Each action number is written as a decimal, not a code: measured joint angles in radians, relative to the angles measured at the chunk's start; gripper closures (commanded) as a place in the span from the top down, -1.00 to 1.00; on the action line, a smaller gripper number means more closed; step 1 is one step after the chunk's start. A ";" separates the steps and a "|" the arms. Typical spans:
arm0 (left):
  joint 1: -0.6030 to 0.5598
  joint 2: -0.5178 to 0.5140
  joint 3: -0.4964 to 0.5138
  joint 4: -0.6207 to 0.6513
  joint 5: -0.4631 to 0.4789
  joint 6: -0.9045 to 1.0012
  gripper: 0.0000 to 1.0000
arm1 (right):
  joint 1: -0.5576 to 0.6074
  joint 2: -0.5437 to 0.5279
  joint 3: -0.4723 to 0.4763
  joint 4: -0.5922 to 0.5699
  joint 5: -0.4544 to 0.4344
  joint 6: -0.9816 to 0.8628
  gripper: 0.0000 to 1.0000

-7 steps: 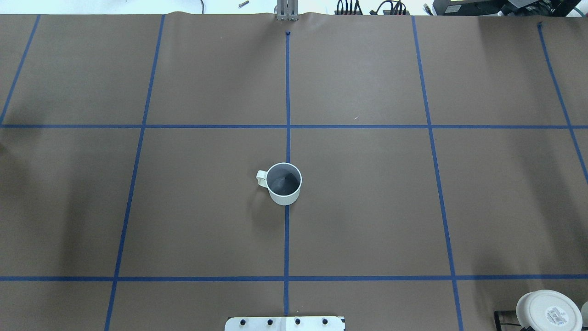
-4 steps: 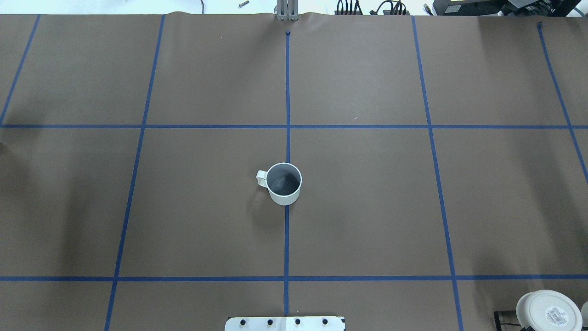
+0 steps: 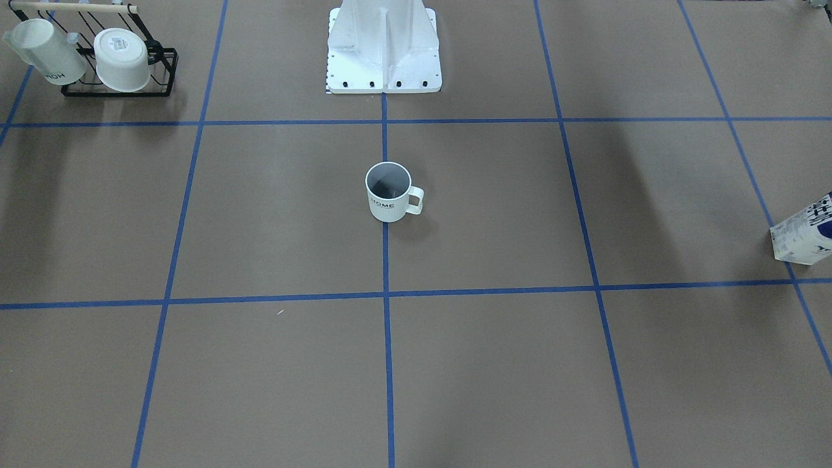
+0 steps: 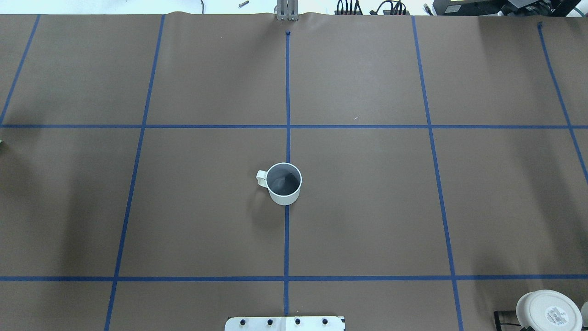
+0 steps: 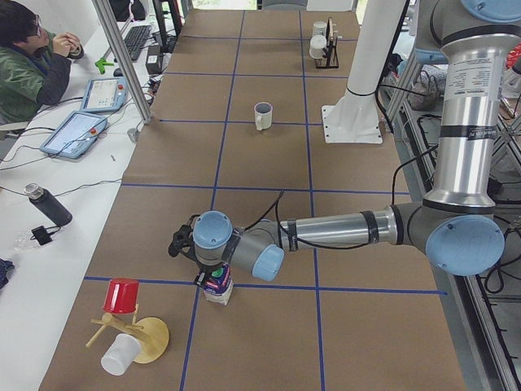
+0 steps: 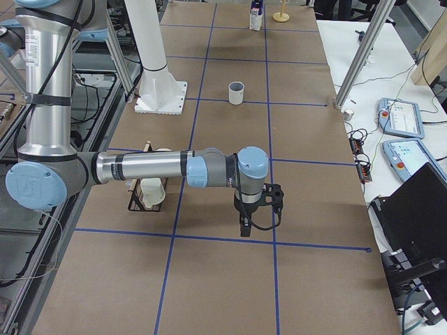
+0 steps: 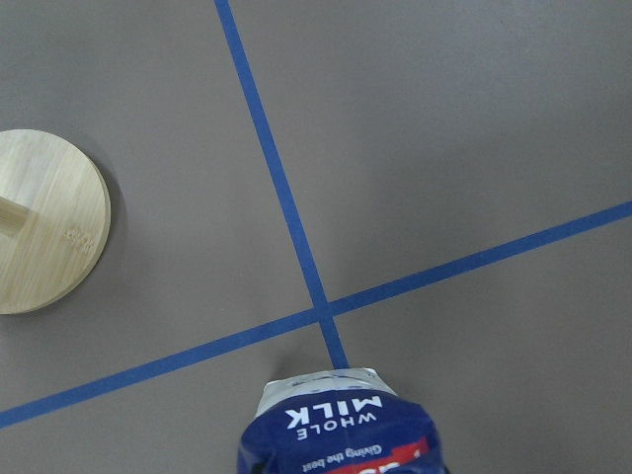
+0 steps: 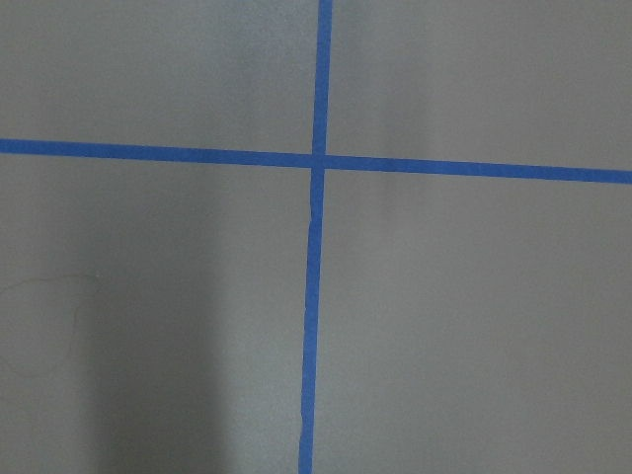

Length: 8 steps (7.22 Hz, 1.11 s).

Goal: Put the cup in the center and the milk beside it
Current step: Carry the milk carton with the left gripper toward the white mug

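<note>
A small white handled mug (image 4: pixel 284 183), dark grey inside with black "HOME" lettering, stands upright on the brown surface (image 4: pixel 367 207), straight out from the white robot base (image 3: pixel 383 49), on the middle blue tape line (image 4: pixel 287 239). A tall navy-and-white milk carton (image 5: pixel 217 283) stands well to the base's left, under the left gripper (image 5: pixel 208 267). The right gripper (image 6: pixel 257 222) hangs well to the base's right. The left pair of jaws is apart; whether the right pair is apart or together cannot be told

Left arm (image 5: pixel 342 228): silver tube links, grey joint housings, pale-blue round caps, black cable, printed label. Right arm (image 6: pixel 140 166): identical finish. Right gripper (image 6: pixel 257 222): black, looped black cable. Pedestal (image 3: pixel 383 45): white column on square plate, 4 dark screws.
</note>
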 measured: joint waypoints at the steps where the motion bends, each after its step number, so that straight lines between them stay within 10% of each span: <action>1: -0.001 0.001 -0.018 0.009 -0.015 -0.003 -0.39 | 0.000 0.000 0.000 0.000 0.000 0.000 1.00; 8: 0.189 -0.058 -0.390 0.172 0.043 -0.518 -0.39 | 0.000 -0.001 0.000 0.000 0.000 0.000 1.00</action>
